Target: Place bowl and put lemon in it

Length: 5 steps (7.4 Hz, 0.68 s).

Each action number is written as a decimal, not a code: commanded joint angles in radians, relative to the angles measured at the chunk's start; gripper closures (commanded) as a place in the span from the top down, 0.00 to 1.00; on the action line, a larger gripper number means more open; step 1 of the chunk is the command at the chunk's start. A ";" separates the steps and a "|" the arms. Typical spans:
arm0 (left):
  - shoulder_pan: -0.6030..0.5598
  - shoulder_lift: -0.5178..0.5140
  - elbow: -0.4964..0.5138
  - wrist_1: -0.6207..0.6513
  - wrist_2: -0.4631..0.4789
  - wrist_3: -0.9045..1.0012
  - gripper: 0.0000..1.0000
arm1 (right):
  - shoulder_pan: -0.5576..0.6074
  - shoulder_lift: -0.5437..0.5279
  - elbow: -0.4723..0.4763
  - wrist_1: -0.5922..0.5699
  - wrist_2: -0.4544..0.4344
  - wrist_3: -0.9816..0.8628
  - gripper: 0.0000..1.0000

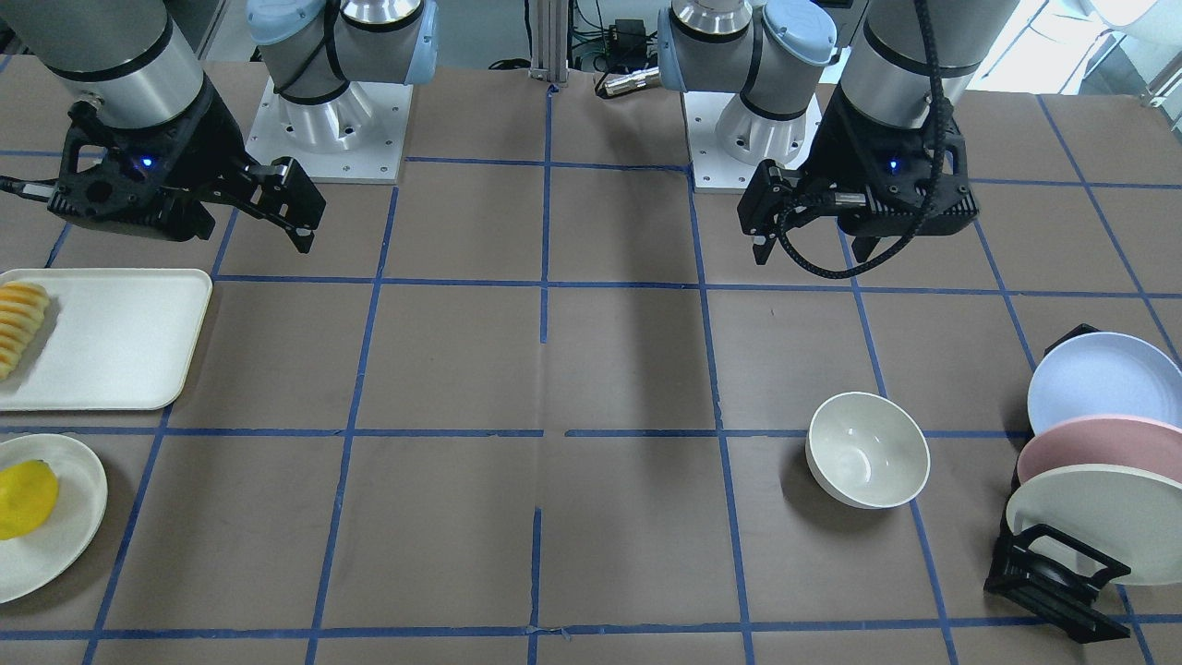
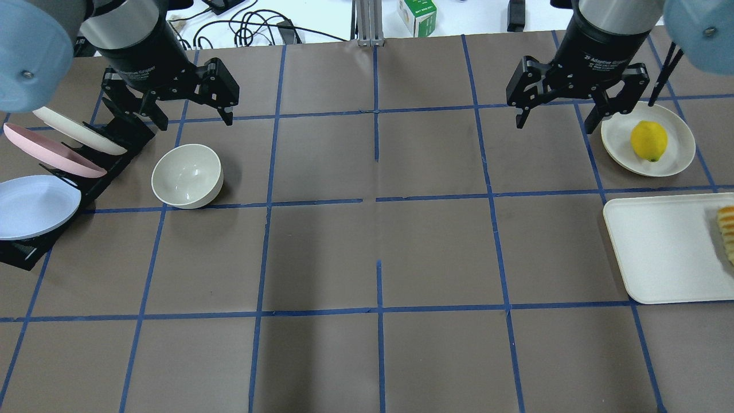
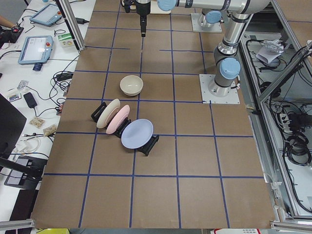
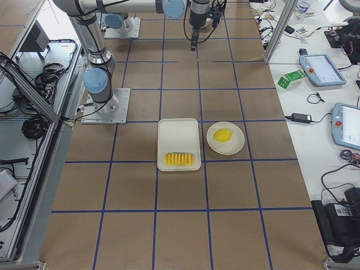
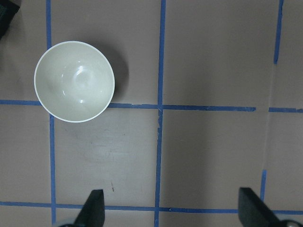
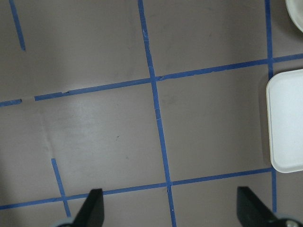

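The cream-white bowl (image 2: 186, 175) stands upright and empty on the table's left side, beside the plate rack; it also shows in the front view (image 1: 868, 450) and the left wrist view (image 5: 74, 81). The yellow lemon (image 2: 648, 140) lies on a flat cream plate (image 2: 679, 129) at the far right; it also shows in the front view (image 1: 26, 499). My left gripper (image 2: 195, 120) hovers open and empty just beyond the bowl. My right gripper (image 2: 555, 126) hovers open and empty to the left of the lemon's plate.
A black rack (image 2: 123, 129) with three pastel plates stands at the left edge. A cream tray (image 2: 659, 246) holding sliced orange-yellow ridged food (image 2: 727, 229) lies nearer than the lemon's plate. Blue tape lines grid the brown table (image 2: 378, 252).
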 commanded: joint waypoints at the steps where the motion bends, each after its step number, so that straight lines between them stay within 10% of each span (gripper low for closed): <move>1: 0.002 0.001 -0.004 0.003 0.002 0.005 1.00 | 0.000 0.000 0.000 0.001 -0.001 0.003 1.00; 5: 0.090 -0.046 -0.016 0.076 0.002 0.127 1.00 | -0.009 0.014 0.000 0.001 -0.002 -0.011 1.00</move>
